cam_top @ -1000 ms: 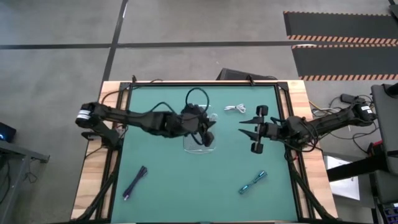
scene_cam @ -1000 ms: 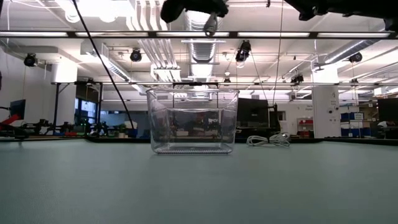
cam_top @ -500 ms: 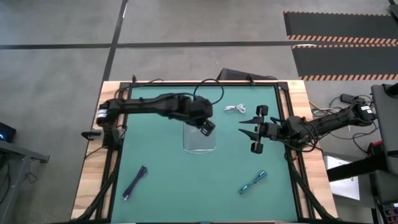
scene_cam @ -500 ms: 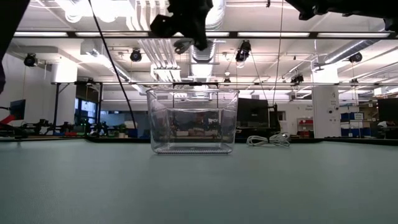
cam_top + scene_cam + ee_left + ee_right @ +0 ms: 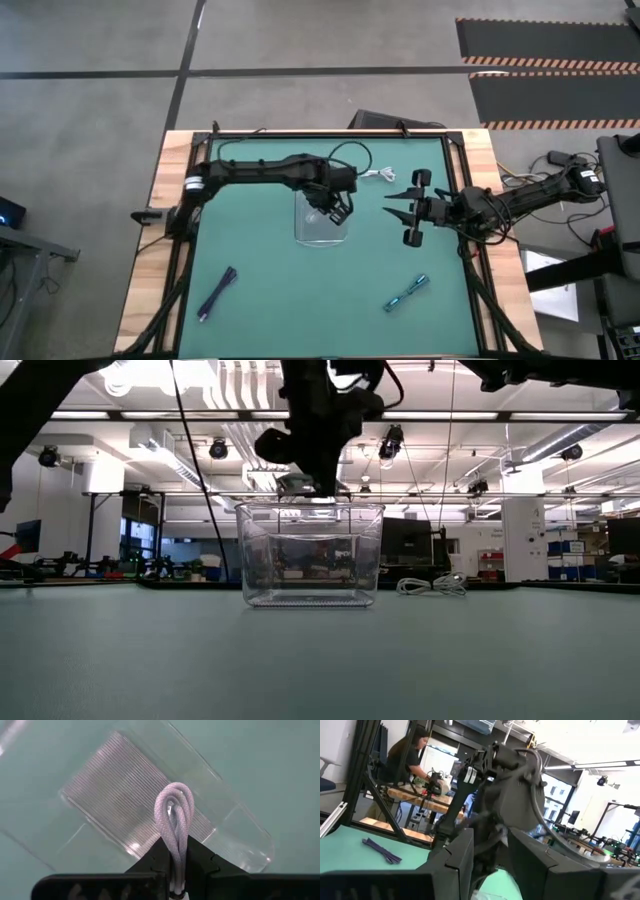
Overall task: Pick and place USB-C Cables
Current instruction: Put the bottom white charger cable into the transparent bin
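Observation:
My left gripper (image 5: pixel 337 207) hangs above the clear plastic tray (image 5: pixel 322 228), near its far end, and is shut on a white-silver USB-C cable bundle (image 5: pixel 174 817). The low view shows it (image 5: pixel 300 484) just above the tray's rim (image 5: pixel 310 507). My right gripper (image 5: pixel 392 204) waits open in the air to the tray's right. A second white-silver bundle (image 5: pixel 378 175) lies on the mat near the far edge. The dark purple bundle (image 5: pixel 216 293) lies near left, the teal one (image 5: pixel 406 292) near right. My left gripper pinches the white-silver bundle between its two fingers near one end (image 5: pixel 175 852). It comes from above, pointing down. The looped end (image 5: pixel 174 795) sticks out past the fingertips toward the tray floor. The bundle is lifted clear and touches nothing else.
The green mat (image 5: pixel 260 260) has bare room in the middle and toward the near edge. A black frame and wooden border (image 5: pixel 150 260) run round it. Beyond the table a person (image 5: pixel 412 755) works at a bench, seen in the right wrist view.
My left gripper has come down from high above the tray to just over its rim, keeping the white-silver bundle, while its wrist has turned. My right arm has kept still.

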